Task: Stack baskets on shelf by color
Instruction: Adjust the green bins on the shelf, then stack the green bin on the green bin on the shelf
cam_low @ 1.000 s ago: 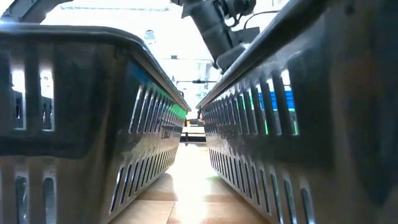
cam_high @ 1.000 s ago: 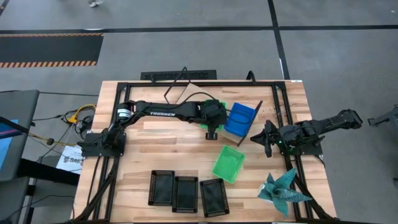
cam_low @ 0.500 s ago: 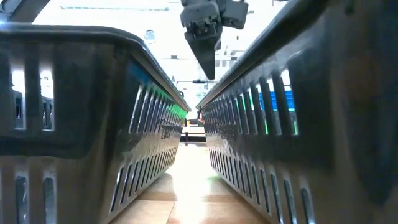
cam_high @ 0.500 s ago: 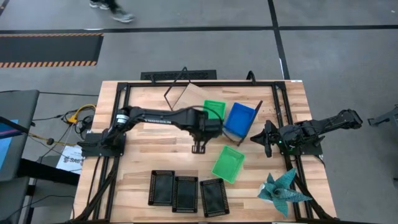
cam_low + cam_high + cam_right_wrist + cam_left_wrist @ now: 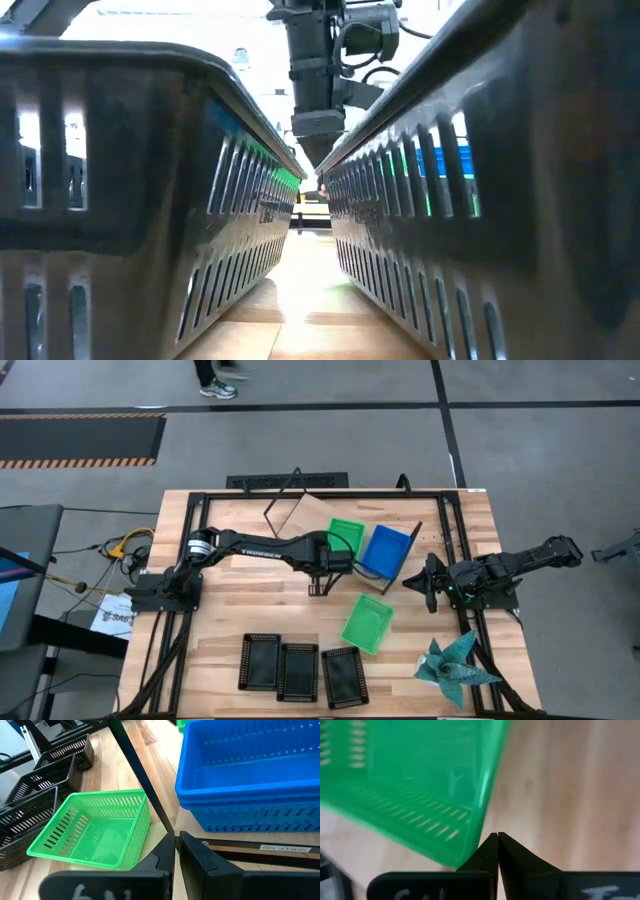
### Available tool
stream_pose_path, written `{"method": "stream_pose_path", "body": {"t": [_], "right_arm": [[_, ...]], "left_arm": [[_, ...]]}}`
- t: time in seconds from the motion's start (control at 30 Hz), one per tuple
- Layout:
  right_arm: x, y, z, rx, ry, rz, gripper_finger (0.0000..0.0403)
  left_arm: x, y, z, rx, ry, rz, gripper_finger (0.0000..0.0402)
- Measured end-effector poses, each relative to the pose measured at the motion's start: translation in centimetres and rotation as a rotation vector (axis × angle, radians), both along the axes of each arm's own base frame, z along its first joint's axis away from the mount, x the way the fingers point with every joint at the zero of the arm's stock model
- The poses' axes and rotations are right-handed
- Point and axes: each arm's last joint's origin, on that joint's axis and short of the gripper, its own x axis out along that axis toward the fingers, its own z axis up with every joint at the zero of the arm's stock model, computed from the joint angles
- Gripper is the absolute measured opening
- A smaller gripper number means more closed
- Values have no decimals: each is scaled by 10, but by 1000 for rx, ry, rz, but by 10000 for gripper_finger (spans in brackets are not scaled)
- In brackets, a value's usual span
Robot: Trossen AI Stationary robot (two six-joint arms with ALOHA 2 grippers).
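The left hand hangs mid-frame over bare bench, fingers pressed together, just beside the shelf's green basket. On the shelf, upper centre, sit a green basket and blue stack. 3 black baskets line the lower edge. The right hand waits at right, fingers slightly apart

Low view: two black baskets fill frame, cut off at both sides; tabletop beyond mostly hidden. Left wrist view: green basket blurred, cut off at edges. Right wrist view: blue baskets cut off at frame edge; stack count unclear. High view: shelf partly hidden under baskets and left arm; person cut off at top edge.
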Motion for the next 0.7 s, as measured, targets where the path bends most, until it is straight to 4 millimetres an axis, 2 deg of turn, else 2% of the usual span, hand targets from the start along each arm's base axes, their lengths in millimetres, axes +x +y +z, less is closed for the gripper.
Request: {"method": "stream_pose_path", "body": {"t": [0.2,0.47,0.57,0.7], "right_arm": [[0,0,0,0,0,0,50],[0,0,0,0,0,0,50],[0,0,0,-1,0,0,50],[0,0,0,-15,2,8,50]], "left_arm": [[4,14,2,71,-41,4,0],[4,29,2,74,-51,41,0],[3,26,1,37,-51,55,0],[2,9,10,-7,-24,40,0]]}}
